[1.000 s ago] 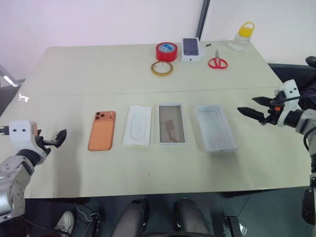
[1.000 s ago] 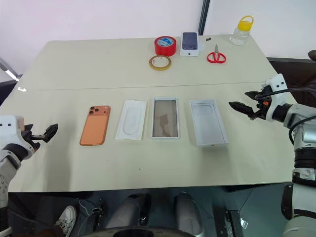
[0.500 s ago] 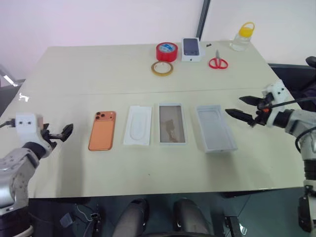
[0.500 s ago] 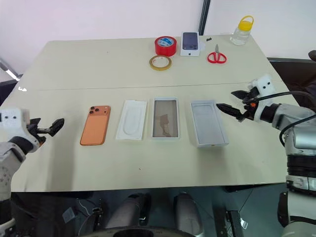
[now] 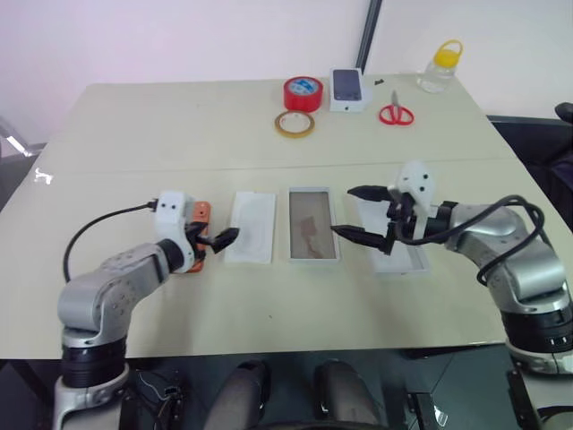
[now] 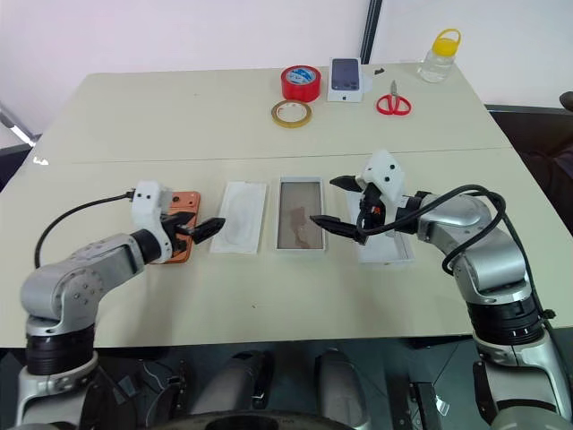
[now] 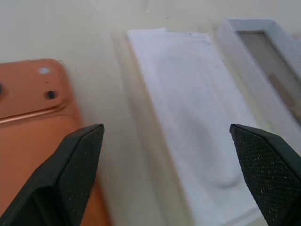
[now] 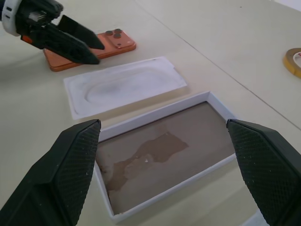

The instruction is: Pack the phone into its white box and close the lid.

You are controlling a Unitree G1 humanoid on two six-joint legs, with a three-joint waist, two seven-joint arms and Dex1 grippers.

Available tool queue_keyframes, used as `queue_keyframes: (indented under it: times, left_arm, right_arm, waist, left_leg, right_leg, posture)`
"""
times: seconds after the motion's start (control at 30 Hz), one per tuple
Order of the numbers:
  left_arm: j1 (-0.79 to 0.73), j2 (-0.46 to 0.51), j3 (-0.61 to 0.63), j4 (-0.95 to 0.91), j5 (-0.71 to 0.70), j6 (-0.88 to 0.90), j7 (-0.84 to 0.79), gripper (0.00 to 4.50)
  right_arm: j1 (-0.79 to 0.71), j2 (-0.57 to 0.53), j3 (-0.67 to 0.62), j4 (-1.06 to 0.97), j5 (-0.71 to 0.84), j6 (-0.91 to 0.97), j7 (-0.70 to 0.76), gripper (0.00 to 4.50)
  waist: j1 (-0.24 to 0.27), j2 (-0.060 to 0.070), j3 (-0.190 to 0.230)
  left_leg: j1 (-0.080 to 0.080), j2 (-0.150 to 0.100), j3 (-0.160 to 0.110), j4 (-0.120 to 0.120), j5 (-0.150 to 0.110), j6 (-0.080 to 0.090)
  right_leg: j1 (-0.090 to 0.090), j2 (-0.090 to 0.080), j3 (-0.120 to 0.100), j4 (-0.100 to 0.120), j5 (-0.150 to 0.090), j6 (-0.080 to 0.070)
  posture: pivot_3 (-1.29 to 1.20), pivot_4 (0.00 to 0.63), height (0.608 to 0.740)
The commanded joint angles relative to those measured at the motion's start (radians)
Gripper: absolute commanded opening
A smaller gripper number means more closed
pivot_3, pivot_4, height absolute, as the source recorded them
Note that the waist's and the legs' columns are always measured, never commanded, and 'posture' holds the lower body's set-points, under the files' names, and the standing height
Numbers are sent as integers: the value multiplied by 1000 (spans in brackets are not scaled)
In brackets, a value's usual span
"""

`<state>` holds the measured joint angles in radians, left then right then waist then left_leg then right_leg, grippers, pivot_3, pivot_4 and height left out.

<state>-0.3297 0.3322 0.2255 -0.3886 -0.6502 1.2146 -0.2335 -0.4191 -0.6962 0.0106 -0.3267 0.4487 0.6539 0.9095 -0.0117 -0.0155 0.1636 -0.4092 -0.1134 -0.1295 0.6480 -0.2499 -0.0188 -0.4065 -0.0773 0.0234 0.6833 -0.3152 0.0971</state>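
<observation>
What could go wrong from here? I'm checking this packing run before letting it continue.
The open left end effector hangs between the orange phone and the flat white insert, so it might nudge the insert instead of gripping the phone. The open right end effector points over the white box; closing in could push the light tray away.

Both arms reach inward; the left gripper [image 5: 224,238] and right gripper [image 5: 356,214] gape wide, apparently holding nothing.
</observation>
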Motion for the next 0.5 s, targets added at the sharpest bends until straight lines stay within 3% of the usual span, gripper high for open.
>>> queue_keyframes:
  times: [0.03, 0.37, 0.5]
  left_arm:
    - [-37, -36, 22, -2, -11, 90, 65, 4500]
    - [-69, -76, 34, 29, 7, 138, 105, 4500]
    - [-88, -107, 99, -9, -58, 131, 81, 4500]
  right_arm:
    - [7, 10, 16, -61, 18, -2, -5, 4475]
    - [25, 2, 41, -58, -1, -31, -8, 4475]
    - [48, 5, 44, -72, -5, -35, -16, 4475]
  waist:
    - [-4, 0, 0]
    - [0, 0, 0]
    - [1, 0, 0]
  left_leg:
    - [0, 0, 0, 0, 0, 0]
    - [0, 0, 0, 0, 0, 0]
    - [0, 0, 0, 0, 0, 0]
  right_leg:
    - [0, 0, 0, 0, 0, 0]
    - [0, 0, 0, 1, 0, 0]
    - [0, 0, 0, 0, 0, 0]
  posture:
    - [0, 150, 740]
    - [0, 150, 740]
    - [0, 150, 740]
